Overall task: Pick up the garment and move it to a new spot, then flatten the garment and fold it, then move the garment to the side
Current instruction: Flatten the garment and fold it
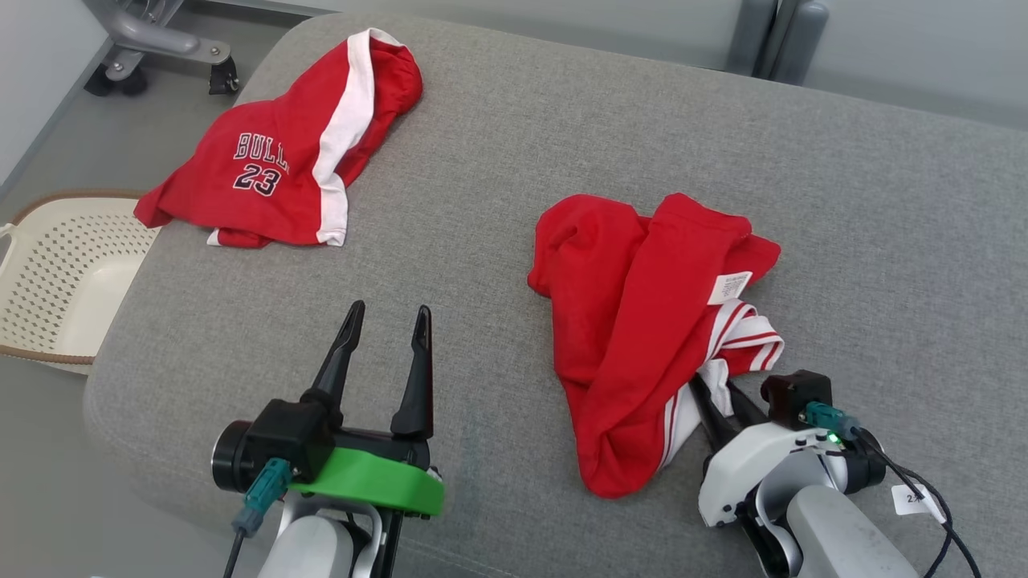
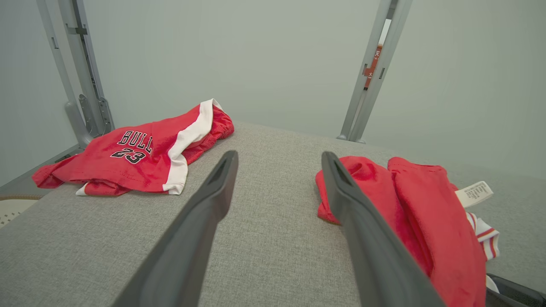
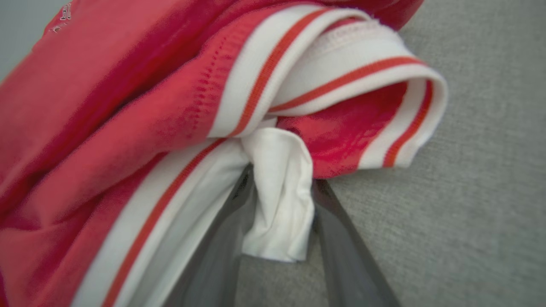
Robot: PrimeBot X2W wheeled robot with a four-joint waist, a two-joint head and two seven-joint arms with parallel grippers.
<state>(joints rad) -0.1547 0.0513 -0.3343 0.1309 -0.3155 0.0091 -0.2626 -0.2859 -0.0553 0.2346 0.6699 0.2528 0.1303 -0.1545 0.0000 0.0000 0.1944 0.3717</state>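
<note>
The garment is a crumpled red piece with white, red-striped trim and a white label, lying right of centre on the grey cushion. My right gripper is at its near edge, and its dark fingers pinch a white fold of the hem. In the right wrist view that fold bunches between the two fingers of the right gripper. My left gripper stands open and holds nothing over bare cushion, left of the garment. The left wrist view has the garment just right of the left gripper.
Red shorts with a white stripe and "BULLS 23" lie at the cushion's far left corner, also in the left wrist view. A cream perforated basket sits on the floor to the left. A metal frame with castors stands behind.
</note>
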